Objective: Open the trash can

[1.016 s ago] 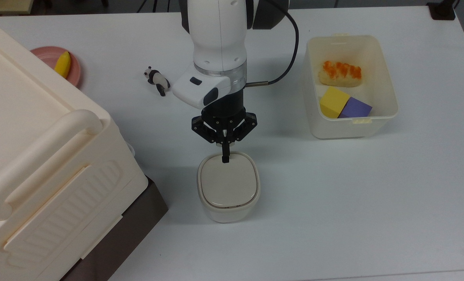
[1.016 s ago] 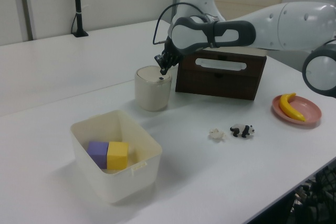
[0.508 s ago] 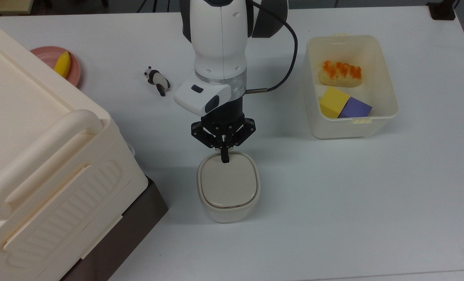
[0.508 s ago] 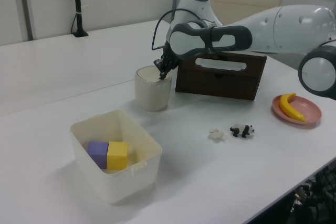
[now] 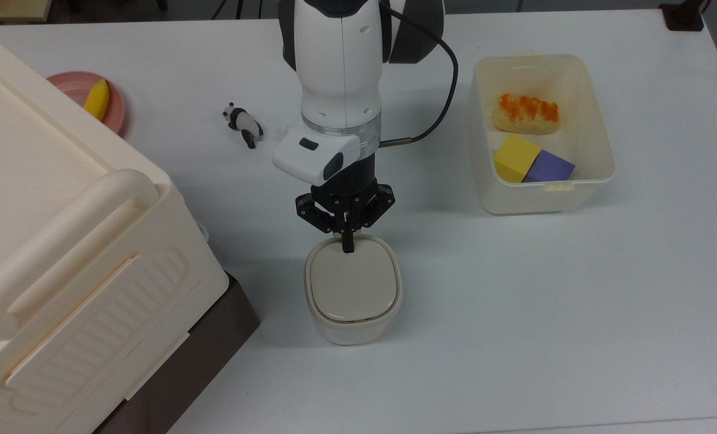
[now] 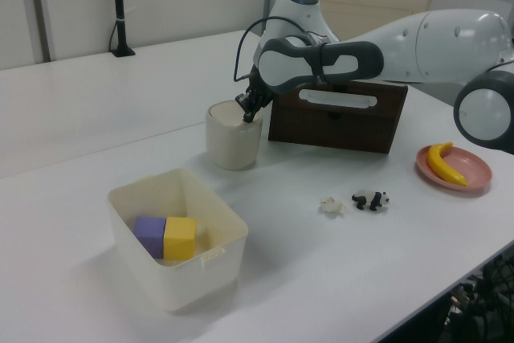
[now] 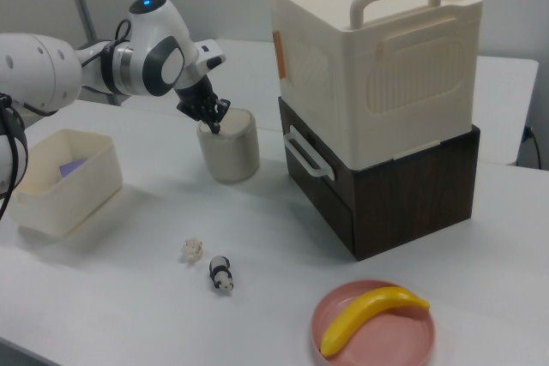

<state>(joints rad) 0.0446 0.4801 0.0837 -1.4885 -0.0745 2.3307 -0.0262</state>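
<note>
The trash can (image 5: 353, 289) is a small beige-white bin with a rounded-square outline and slightly tapering walls, standing upright on the white bench (image 5: 515, 313). Its flat lid (image 5: 352, 283) lies closed and level. The fingers (image 5: 348, 243) are pressed together, their tips touching the lid at its edge nearest the arm, in the top view's upper part of the lid.

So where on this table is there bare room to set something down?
Bare table spreads below the tub and right of the trash can in the top view. Crowded between the can, the storage box and the tool.
</note>
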